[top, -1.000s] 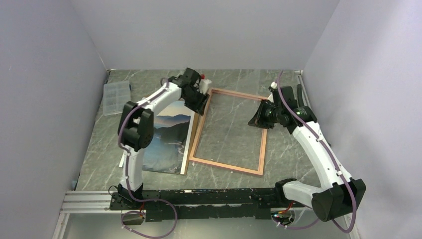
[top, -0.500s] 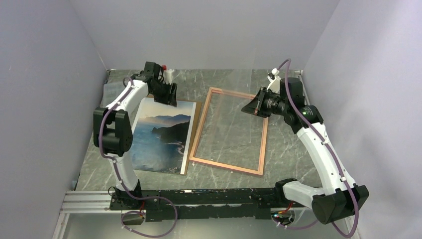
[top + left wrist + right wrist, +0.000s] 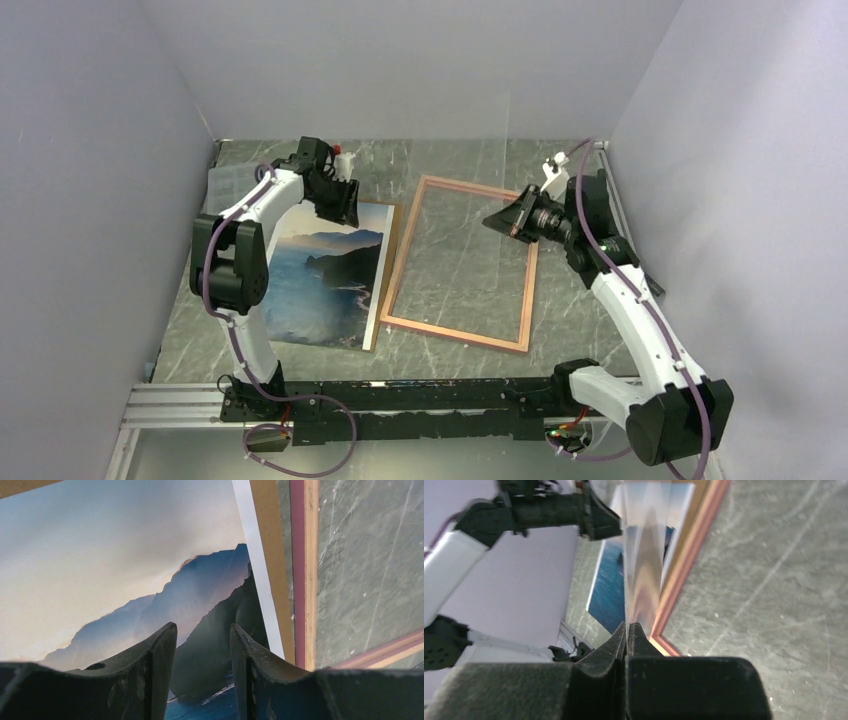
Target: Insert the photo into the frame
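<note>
Pickup step: left gripper [image 3: 202,630], half-spread and empty, hovers over the far end of the photo [image 3: 320,275] lying on the backing board [image 3: 272,555] beside the frame [image 3: 455,337], right gripper [image 3: 628,625] pinching the clear pane [image 3: 641,580] nearly flat, at a tilt; next move likely calls for nipping the photo's edge.

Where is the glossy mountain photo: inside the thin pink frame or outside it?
Outside. The glossy mountain photo lies flat left of the thin pink frame; inside the frame only grey tabletop shows.
</note>
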`<state>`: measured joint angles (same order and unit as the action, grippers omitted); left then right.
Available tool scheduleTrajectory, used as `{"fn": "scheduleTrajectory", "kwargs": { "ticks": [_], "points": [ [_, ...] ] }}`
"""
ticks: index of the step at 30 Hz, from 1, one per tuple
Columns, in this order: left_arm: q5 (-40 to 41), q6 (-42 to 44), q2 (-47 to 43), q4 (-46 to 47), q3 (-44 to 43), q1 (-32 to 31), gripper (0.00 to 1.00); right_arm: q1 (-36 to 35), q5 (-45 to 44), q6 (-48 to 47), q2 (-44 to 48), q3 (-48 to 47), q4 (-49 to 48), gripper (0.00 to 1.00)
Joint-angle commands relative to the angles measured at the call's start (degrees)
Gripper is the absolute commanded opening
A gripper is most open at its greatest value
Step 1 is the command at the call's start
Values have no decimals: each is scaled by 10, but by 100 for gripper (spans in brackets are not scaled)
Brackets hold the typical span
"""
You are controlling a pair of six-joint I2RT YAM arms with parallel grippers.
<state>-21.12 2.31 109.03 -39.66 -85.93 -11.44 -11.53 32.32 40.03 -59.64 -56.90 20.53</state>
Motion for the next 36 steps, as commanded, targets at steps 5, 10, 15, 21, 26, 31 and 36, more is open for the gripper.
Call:
{"fn": "scheduleTrajectory", "kwargs": {
  "ticks": [5, 10, 15, 21, 26, 31, 36],
  "points": [
    [-8, -2, -12, 13, 13, -4, 48, 39, 26, 53, -18, 166, -129, 0],
    [4, 8, -14, 17, 26, -30, 47, 70, 31, 53, -6, 208, -136, 0],
    [17, 8, -6, 23, 39, -71, 47, 89, 27, 27, -9, 226, -118, 0],
    [20, 10, 8, 20, 40, -103, 46, 113, 22, 13, -11, 253, -114, 0],
    [27, 18, 16, 16, 40, -117, 45, 128, 23, 18, -15, 274, -118, 0],
    [28, 16, 21, 16, 38, -122, 44, 137, 21, 19, -12, 291, -120, 0],
    [29, 15, 25, 16, 35, -130, 44, 143, 19, 14, -10, 294, -112, 0]
  ]
}}
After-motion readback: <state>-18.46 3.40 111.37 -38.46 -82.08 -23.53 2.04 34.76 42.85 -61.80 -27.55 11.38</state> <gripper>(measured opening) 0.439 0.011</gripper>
